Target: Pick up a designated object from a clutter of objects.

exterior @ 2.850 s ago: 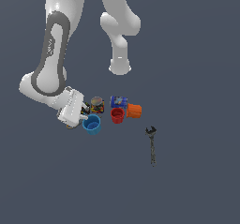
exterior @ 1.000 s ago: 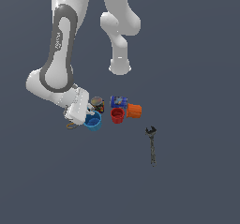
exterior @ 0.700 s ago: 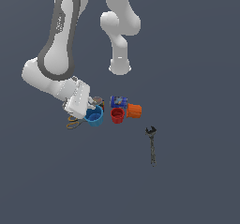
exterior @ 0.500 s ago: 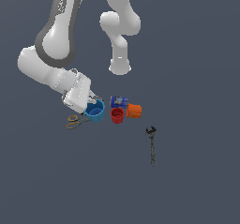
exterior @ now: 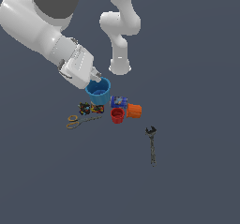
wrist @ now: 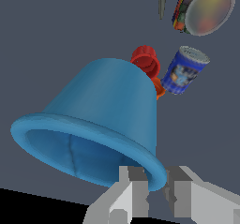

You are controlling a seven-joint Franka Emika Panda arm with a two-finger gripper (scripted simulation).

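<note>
The bright blue cup hangs in the air above the clutter, held by its rim. My gripper is shut on that rim, at the side towards the exterior view's back. In the wrist view the blue cup fills the middle, and my gripper pinches its rim band between both fingers. Below lie the red cup, the orange cup, the blue printed can, the multicoloured tins and the yellow-handled scissors. The dark wrench lies apart towards the exterior view's right.
The arm's white base stands behind the clutter. In the wrist view the red cup, the blue can and a multicoloured tin show past the held cup. The floor is flat dark grey.
The gripper closed on the blue cup's rim among the clutter and has lifted it up and slightly towards the exterior view's right. The tins and scissors are now uncovered.
</note>
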